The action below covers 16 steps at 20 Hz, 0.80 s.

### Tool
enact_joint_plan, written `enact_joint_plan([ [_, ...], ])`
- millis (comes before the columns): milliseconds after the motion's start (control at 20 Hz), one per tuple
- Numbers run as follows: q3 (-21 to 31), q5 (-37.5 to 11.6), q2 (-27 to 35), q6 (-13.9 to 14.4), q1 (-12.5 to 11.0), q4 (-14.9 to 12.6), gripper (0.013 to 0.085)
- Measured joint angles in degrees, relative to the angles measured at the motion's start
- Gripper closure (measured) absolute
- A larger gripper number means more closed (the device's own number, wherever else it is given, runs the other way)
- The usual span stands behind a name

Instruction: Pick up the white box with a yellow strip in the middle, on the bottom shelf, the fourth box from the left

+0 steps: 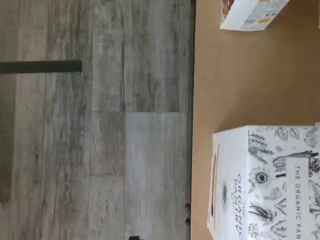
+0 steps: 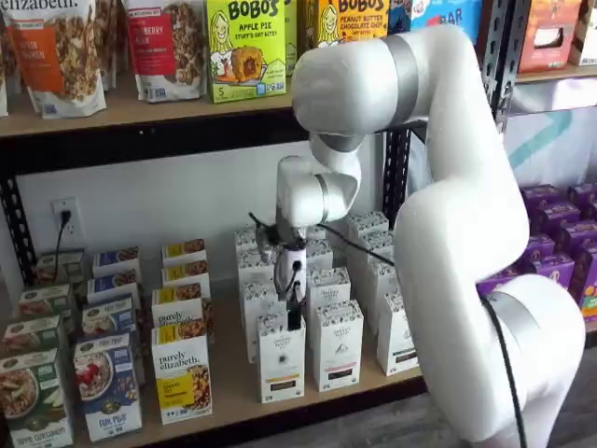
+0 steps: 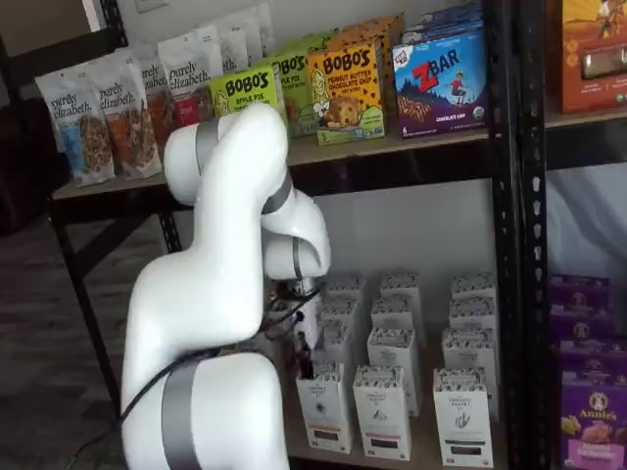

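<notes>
The white box [image 2: 281, 359] stands upright at the front of the bottom shelf [image 2: 233, 387], the leftmost of the white cartons in the front row, with a "purely elizabeth" box [image 2: 183, 373] just to its left and another white carton [image 2: 337, 345] just to its right. In the wrist view the box [image 1: 265, 182] shows its speckled botanical top and a thin amber strip on the front face, near the shelf board's [image 1: 240, 80] black front edge. A second carton [image 1: 252, 12] sits further along the board, apart from it.

The gripper [image 2: 294, 313] hangs directly over the white box, black fingers pointing down, the tips just above its top (touching or not, hard to say). The fingers are seen side-on with a cable beside them, so no gap shows; going by how wide they stand, the hand is released and nothing is in it. In the other shelf view the gripper [image 3: 302, 357] is mostly hidden behind the arm.

The shelf is light-tan wood on a black metal rack. Rows of white cartons run back toward a white wall with a plugged outlet [image 2: 63, 217]. The floor [image 1: 95, 125] is grey wood-look plank. The upper shelf [image 2: 140, 107] carries granola bags and Bobo's boxes [image 2: 245, 47]. Purple boxes [image 2: 560, 243] fill the rack to the right.
</notes>
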Motion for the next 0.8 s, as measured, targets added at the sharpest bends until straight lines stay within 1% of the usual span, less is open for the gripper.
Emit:
enact_joint_plan([
  [150,-0.8,0.3,0.5,-0.5,0.3,0.9,0.0130],
  [500,-3.0,0.5,2.2,-0.5,0.6,1.3,0.0130],
  [600,-4.0,0.7,2.9,-0.3,0.6,1.0,0.0130],
  [800,-6.1,0.9,4.7,0.8,0.3,-0.5,0.0130],
])
